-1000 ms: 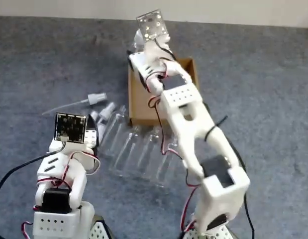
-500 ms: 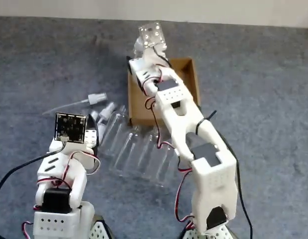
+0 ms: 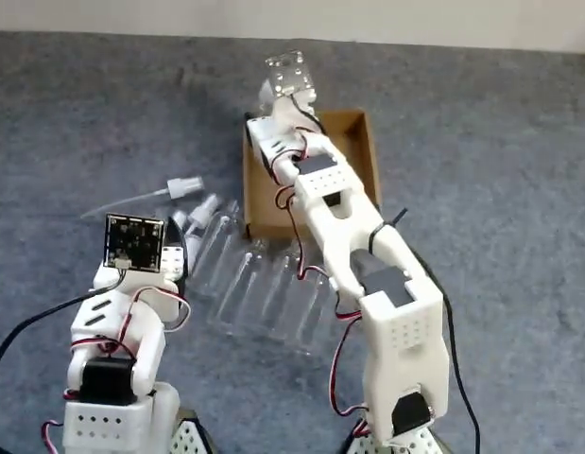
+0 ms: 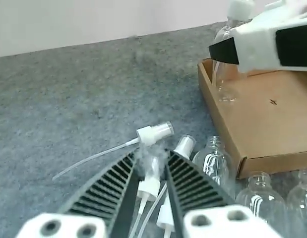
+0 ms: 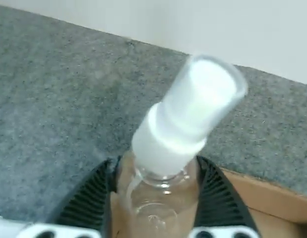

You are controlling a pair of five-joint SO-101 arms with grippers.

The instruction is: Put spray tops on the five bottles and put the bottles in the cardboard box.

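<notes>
The right claw [image 5: 157, 171] was clamped on a clear bottle [image 5: 160, 206] already wearing its spray top, holding it over the far left corner of the cardboard box [image 3: 361, 144]. The left claw [image 4: 152, 156] was raised above the grey table [image 3: 490, 189], closed and empty. Uncapped bottles [image 3: 264, 284] lay in a row just before the box.
</notes>
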